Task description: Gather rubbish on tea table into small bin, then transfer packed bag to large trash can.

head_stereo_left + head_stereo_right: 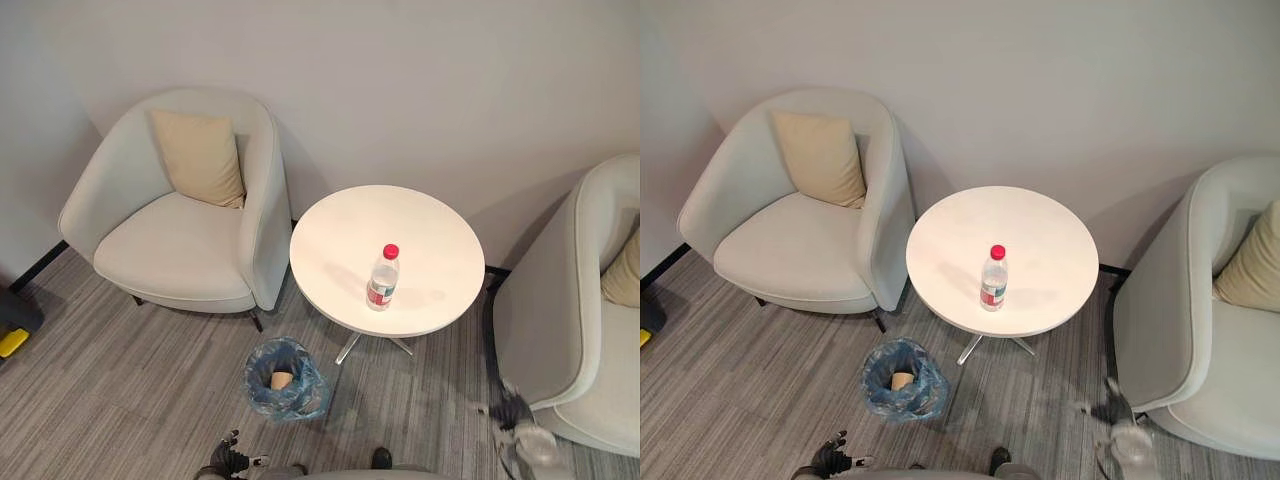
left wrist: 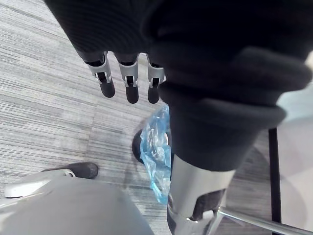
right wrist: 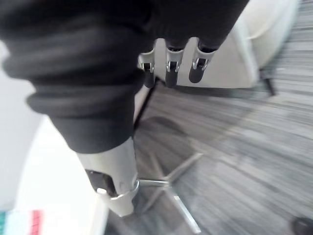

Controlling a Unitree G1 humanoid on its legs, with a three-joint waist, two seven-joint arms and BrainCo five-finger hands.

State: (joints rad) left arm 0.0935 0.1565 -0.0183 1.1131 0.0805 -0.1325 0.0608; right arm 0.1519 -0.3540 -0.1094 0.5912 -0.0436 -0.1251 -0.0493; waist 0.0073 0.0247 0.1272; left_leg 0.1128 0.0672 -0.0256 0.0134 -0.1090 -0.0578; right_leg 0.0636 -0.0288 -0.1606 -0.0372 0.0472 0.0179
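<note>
Gathering seems unfinished: the bottle (image 1: 383,278) stands on the tea table (image 1: 340,230), the small bin (image 1: 260,372) beside it, left hand (image 2: 131,81) and right hand (image 3: 169,67) both slack and empty, so grasping the bottle likely follows.

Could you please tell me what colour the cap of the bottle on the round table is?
Red; the cap shows best in the left eye view.

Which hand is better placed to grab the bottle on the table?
Right, marginally: the right hand hangs open beside the table, nearer the bottle; the left hand hangs by the bin.
</note>
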